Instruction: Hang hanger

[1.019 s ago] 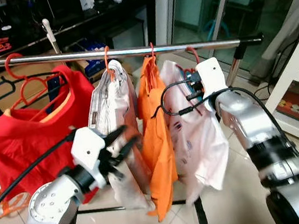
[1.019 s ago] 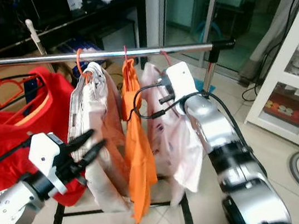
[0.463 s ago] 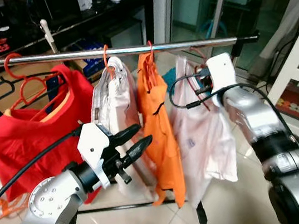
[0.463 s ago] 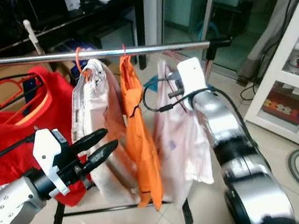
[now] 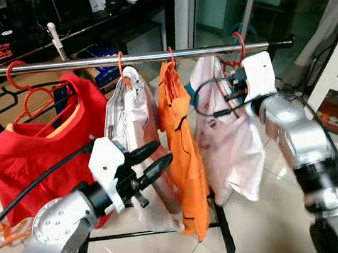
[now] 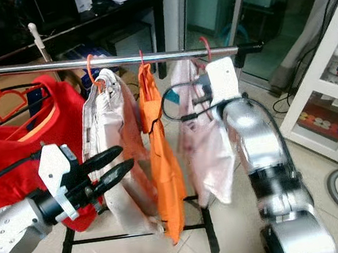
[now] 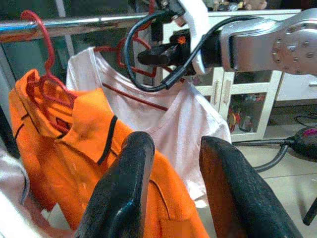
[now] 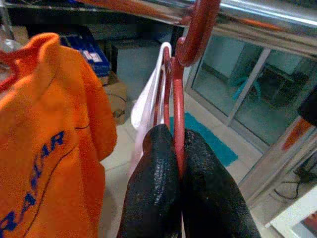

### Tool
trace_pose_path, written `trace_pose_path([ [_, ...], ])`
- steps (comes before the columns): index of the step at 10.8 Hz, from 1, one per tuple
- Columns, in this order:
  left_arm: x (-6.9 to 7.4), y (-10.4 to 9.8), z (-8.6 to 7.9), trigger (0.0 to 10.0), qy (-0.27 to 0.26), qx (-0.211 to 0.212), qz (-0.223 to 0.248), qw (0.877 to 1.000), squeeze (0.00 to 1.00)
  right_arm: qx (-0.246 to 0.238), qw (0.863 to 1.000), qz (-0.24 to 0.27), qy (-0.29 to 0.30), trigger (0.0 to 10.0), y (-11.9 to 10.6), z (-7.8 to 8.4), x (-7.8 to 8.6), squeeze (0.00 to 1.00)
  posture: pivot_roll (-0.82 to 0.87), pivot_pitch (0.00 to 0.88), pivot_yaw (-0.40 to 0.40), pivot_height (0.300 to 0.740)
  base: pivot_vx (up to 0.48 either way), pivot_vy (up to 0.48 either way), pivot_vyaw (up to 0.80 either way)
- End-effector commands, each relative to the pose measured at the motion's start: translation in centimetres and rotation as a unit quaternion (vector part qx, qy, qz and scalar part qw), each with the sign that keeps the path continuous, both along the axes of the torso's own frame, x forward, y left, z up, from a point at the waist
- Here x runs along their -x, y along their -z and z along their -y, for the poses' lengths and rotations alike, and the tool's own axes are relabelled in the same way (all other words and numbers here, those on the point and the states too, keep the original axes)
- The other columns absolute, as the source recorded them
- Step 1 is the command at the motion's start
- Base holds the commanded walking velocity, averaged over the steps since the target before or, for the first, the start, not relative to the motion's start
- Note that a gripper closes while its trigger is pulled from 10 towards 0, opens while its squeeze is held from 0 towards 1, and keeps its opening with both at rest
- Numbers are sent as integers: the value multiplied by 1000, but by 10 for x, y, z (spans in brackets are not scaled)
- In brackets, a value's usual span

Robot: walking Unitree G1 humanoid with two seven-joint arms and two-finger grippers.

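Silver jointed arms showing screw rings; white wrist housings; black cables looping off wrists; left gripper (image 5: pixel 150 161) and right gripper (image 8: pixel 173 198) showing long black textured fingers.

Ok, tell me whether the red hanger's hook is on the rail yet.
Not yet: the red hanger is held up at the rail, right pincer gripping its neck.

A chrome clothes rail (image 5: pixel 146 57) is seen spanning the frame. Along it are a red shirt (image 5: pixel 38 146), a white garment (image 5: pixel 130 116), an orange shirt (image 5: pixel 180 137) and a pale pink shirt (image 5: pixel 229 143).
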State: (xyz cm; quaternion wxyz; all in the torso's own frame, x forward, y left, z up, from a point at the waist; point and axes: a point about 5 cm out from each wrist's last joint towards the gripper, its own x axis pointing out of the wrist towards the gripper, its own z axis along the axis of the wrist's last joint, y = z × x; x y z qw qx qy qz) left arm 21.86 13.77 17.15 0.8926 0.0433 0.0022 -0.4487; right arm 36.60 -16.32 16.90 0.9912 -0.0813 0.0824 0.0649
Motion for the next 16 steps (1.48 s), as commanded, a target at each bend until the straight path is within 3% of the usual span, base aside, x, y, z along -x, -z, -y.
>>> trace_pose_path([
  [1, -2, -1, 2, 10000, 10, -3, -1, 1000, 0, 3, 1000, -8, 16, 10000, -8, 8, -7, 0, -69, 0, 8, 740, 0, 0, 0],
  [4, -1, -1, 3, 10000, 29, -7, -9, 1000, 0, -37, 999, -19, 35, 10000, -12, 12, -24, 0, -67, 0, 16, 740, 0, 0, 0],
  [6, -1, 0, 1, 10000, 25, -12, -9, 1000, 0, -29, 998, -42, 40, 10000, -9, 16, -30, 0, -64, 0, 12, 740, 0, 0, 0],
  [11, 3, 5, 1, 10000, 33, -23, -23, 999, 0, -20, 989, -147, 11, 10000, 37, 16, -21, 0, -62, 0, 14, 740, 0, 0, 0],
  [15, -3, 4, 0, 10000, 12, -31, -5, 999, 0, -50, 994, -92, 24, 10000, 19, 17, -30, 0, -60, 0, 10, 740, 0, 0, 0],
  [16, -4, 2, -1, 10000, 6, -30, 1, 1000, 0, -57, 996, -68, 21, 10000, 11, 17, -33, 996, -60, 0, 8, 740, 0, 0, 0],
])
